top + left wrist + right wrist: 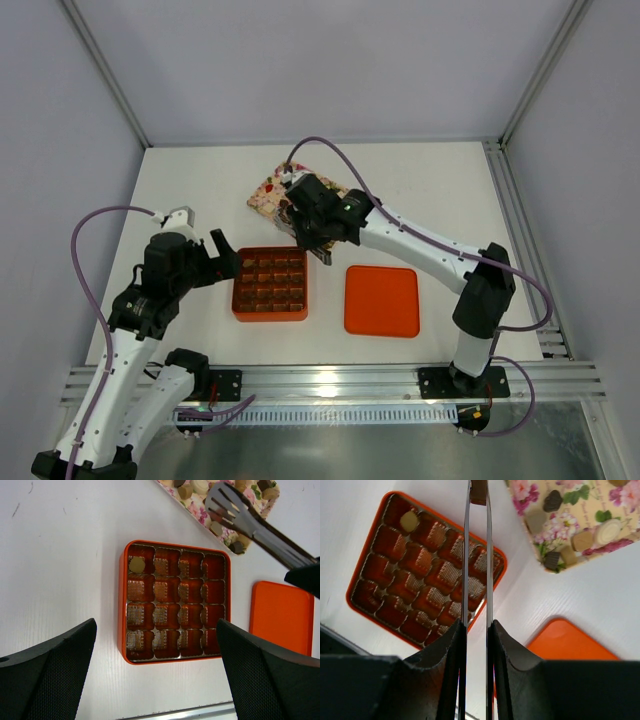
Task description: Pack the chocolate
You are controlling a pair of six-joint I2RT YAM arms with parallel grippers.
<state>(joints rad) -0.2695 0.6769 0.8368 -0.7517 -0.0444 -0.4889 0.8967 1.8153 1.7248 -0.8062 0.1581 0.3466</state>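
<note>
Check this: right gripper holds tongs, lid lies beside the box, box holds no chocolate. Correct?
No. One chocolate sits in a corner cell of the box, as the left wrist view shows. The right gripper does hold tongs; the lid lies beside it.

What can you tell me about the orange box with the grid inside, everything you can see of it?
The orange box is square with rounded corners, looks like plastic or tin, and lies flat and open on the white table. A shiny reddish liner divides it into sixteen cells, four by four. One corner cell holds a round tan chocolate; the rest look empty. A matching orange lid lies apart beside it. Nothing grips it.
</note>
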